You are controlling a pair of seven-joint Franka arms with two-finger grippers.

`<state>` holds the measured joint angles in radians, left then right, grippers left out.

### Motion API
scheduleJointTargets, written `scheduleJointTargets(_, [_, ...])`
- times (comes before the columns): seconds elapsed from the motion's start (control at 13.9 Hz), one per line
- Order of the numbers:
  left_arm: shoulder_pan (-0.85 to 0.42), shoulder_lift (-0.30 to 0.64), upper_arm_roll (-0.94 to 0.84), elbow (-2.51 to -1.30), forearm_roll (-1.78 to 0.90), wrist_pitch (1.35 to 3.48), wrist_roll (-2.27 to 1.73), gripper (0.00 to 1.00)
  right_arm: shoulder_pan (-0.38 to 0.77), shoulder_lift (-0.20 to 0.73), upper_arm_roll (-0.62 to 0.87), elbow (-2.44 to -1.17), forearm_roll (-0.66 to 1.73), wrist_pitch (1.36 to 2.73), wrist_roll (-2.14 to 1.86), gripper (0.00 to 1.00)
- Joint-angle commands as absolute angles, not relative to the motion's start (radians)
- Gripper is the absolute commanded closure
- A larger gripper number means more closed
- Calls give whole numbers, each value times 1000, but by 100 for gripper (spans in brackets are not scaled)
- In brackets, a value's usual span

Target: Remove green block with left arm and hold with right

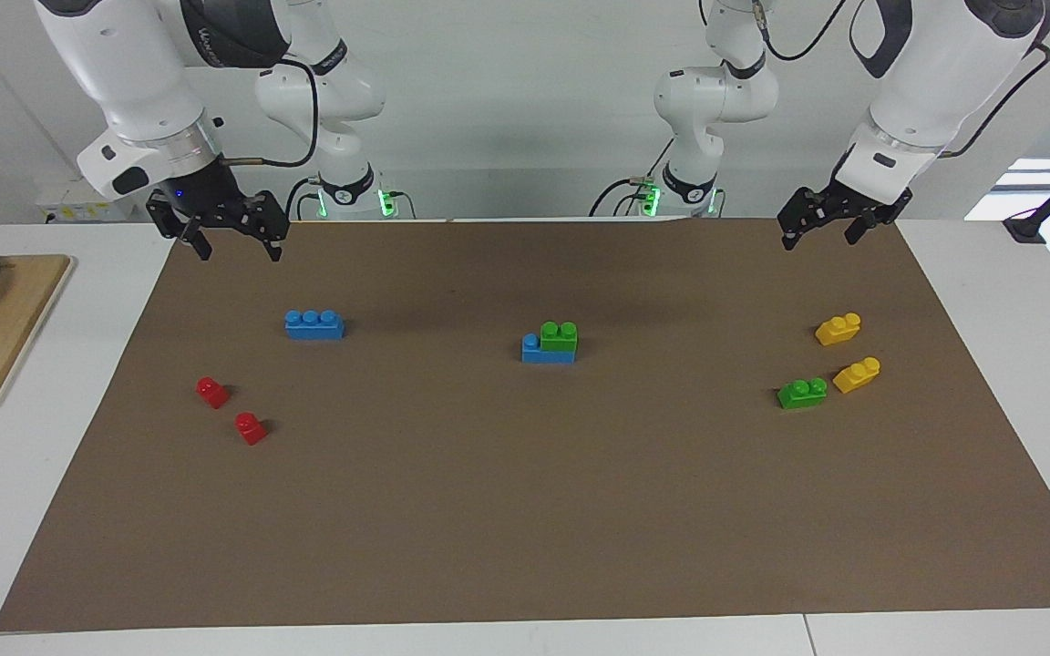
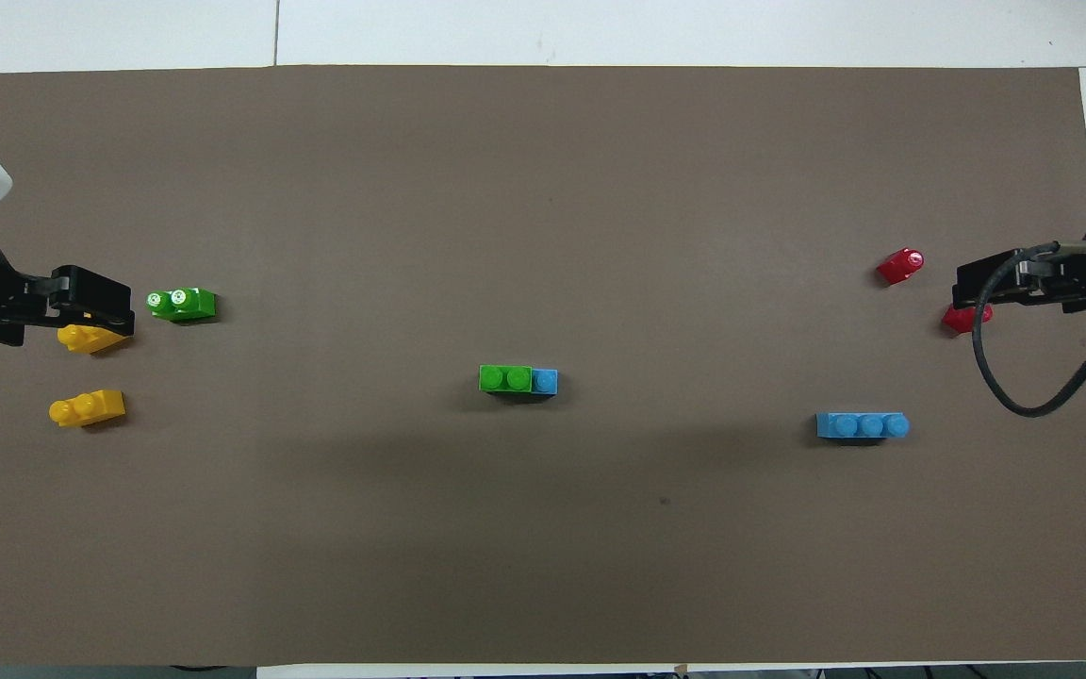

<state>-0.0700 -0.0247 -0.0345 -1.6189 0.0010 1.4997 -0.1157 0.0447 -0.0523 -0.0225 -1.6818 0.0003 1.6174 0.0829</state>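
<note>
Two robot arms poised above a brown mat, nothing yet grasped.

Nearest the robots, the left gripper (image 1: 824,230) and right gripper (image 1: 231,235) hang with fingers spread, empty; at mid-mat the small bright green plastic two-stud block (image 1: 559,336) sits pressed onto a blue plastic brick (image 1: 545,352) (an identical loose green brick (image 1: 802,393) lies toward the left arm's end). The opening reach looks due: right pins blue, left pulls green.

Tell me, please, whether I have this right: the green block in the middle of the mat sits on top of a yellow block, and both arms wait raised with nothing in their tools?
Not quite: the green block in the middle of the mat sits on a blue block, not a yellow one, as the facing view shows. The rest holds: the left tool and the right tool wait raised, open and empty.
</note>
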Motion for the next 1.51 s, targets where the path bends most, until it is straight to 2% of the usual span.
scheduleJointTargets(0.0, [-74, -38, -26, -1643, -5, 1513, -100, 0, 31, -64, -11, -1683, -23, 1603, 55, 0])
scheduleJointTargets(0.72, [-74, -63, -29, -1664, -3, 1506, -170, 0, 37, -63, -11, -1683, -21, 1617, 129, 0])
scheduleJointTargets(1.08, [-84, -106, -32, -1747, -9, 1508, -213, 0, 43, -64, -3, -1690, -2, 1612, 481, 0])
scheduleJointTargets(1.44, [-118, -123, -38, -1781, -44, 1526, -463, 0, 49, -64, 0, -1707, 95, 1594, 898, 0])
